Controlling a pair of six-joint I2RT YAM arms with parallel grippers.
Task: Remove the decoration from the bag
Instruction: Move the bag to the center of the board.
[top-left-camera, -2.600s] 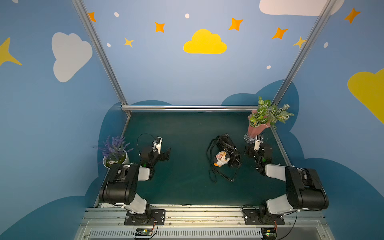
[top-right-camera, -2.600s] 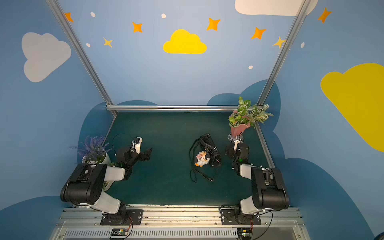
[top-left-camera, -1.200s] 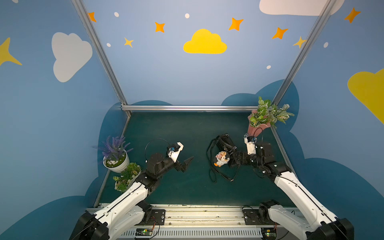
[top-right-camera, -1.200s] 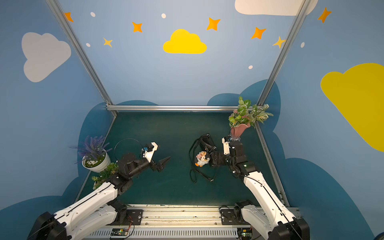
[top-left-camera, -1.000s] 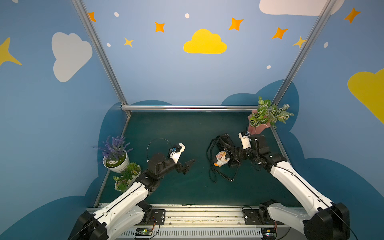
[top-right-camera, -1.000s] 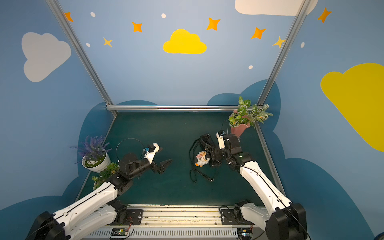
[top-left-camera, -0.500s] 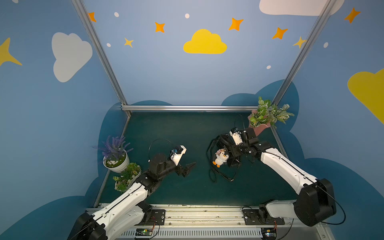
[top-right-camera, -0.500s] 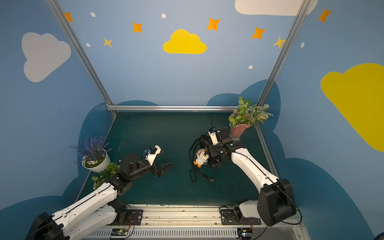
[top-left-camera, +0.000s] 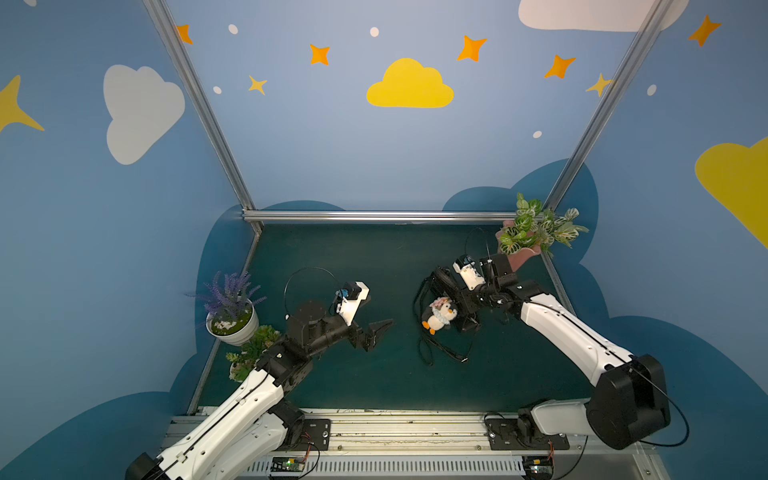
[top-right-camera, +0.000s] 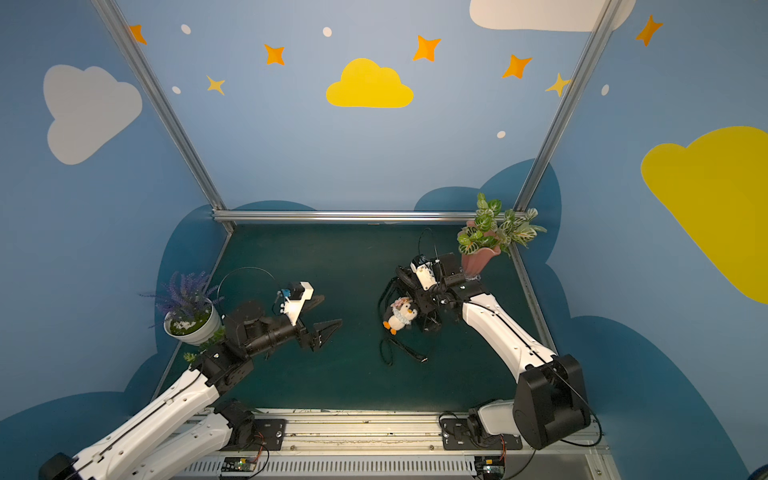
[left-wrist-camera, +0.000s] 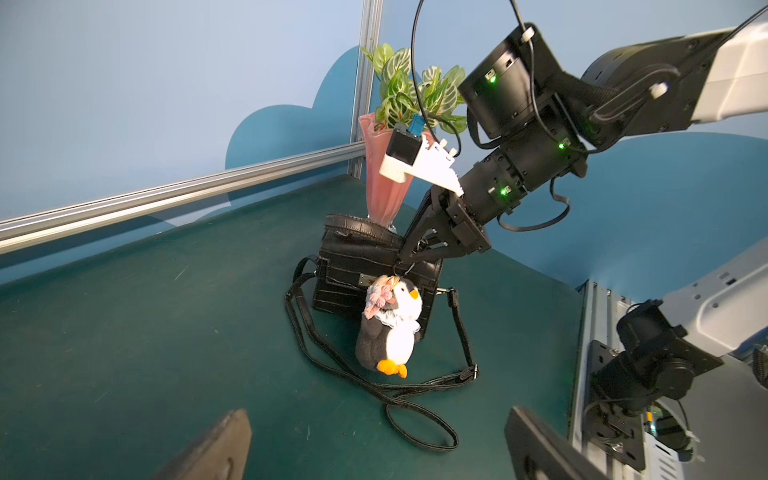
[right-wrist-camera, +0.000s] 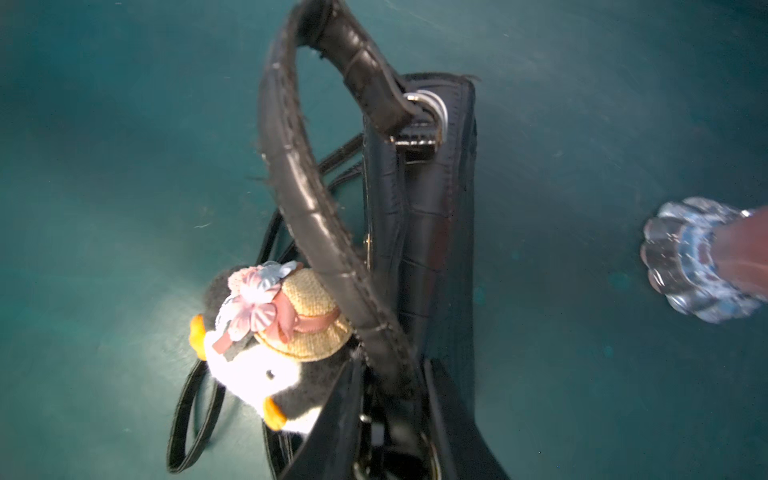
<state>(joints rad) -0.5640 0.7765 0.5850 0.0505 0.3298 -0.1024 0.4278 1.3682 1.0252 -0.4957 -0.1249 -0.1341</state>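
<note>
In both top views the bag (top-left-camera: 444, 282) stands on the mat (top-left-camera: 353, 257) near the vase (top-left-camera: 521, 257), with the decoration (top-left-camera: 439, 314) hanging on the side that faces the left arm. The right gripper (top-left-camera: 467, 318) is down on the bag's top. The left gripper (top-left-camera: 375, 333) waits well apart, spread wide and empty.

In the left wrist view the decoration (left-wrist-camera: 392, 328) hangs by a thin loop (left-wrist-camera: 401, 272) from the handle's end and rests against the bag (left-wrist-camera: 353, 266). The strap (left-wrist-camera: 332, 365) curls on the mat around its feet.

In the right wrist view the handle (right-wrist-camera: 307, 216) runs between the fingers (right-wrist-camera: 328, 424), which stand narrow about its end. Whether they already pinch it cannot be told.

The loop sits right at that spot, so the jaws may trap it and the decoration would not come free. A pull from the left could then drag the light bag over, catch the strap, or knock the vase behind.
</note>
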